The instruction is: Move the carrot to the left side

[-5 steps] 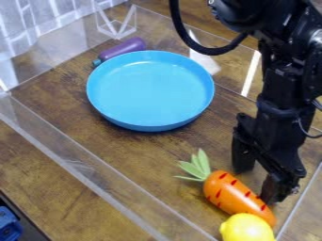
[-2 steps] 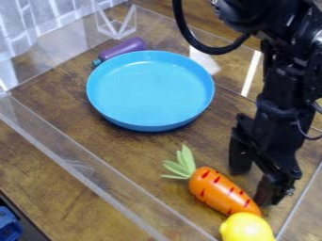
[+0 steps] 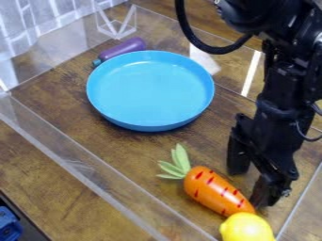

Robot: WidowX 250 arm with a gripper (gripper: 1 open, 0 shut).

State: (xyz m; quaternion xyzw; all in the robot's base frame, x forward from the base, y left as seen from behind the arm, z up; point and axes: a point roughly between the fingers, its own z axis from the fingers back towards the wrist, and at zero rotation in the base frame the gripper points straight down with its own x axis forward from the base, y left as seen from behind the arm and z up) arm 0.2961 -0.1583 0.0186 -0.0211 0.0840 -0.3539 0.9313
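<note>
Carrot (image 3: 213, 189) on wood table (image 3: 88, 132), blue plate (image 3: 150, 89) bare, tool (image 3: 255, 171) open beside carrot

The robot arm (image 3: 283, 66) was black all over, built of blocky, jointed segments with a dull matte finish and faint glossy highlights on the rounded housing at the top. A thin black cable (image 3: 195, 38) looped out from that housing toward nine o'clock. The claw (image 3: 254, 166) at the bottom was black too, with two chunky, squared-off fingers (image 3: 236, 151). Markings and screws were too dark to make out.
</note>
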